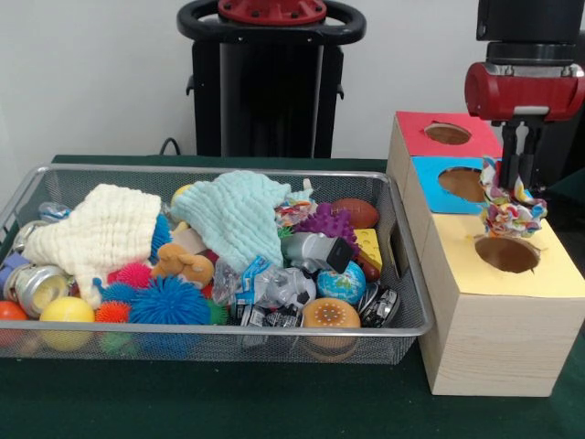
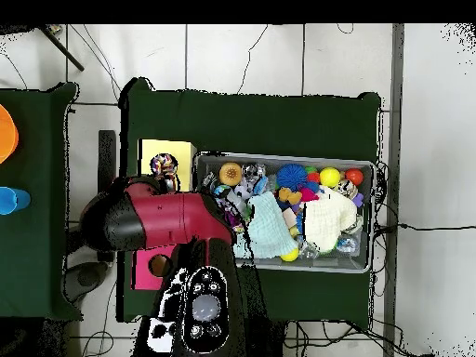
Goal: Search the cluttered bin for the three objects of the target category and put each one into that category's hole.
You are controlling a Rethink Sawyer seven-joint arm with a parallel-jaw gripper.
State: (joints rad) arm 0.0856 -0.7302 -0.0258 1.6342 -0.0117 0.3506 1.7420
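Clamps the tool (image 1: 517, 186) shut around the top of a frilly multicoloured rope toy (image 1: 512, 214), with most of the toy dangling below the jaws. Holds it just above the yellow hole (image 1: 507, 254), slightly toward the back rim of that hole in the front view. Places it over the yellow panel in the overhead view too, though cannot judge there how well centred it is above the yellow hole. Looks like the release step of one delivery. Risks catching on the rim of the yellow hole: seems about as wide as the opening, with loose loops sticking out sideways, so could drape over the edge and sit on the wooden box (image 1: 494, 338) instead of dropping through. Risks snagging as well: could leave a strand hooked on a finger at opening and drag the toy back out on the way up. Could also send it astray if released off centre, toward the blue hole (image 1: 463, 183) just behind the yellow hole, or off the panel down to the tabletop (image 1: 274, 402). Calls for lowering straight over the middle of the yellow hole before letting go. Leaves plenty to sort in the wire bin (image 1: 228, 335), off to one side of the yellow hole, with cloths (image 1: 233, 215) hiding part of the heap, so cannot tell how many target things remain.
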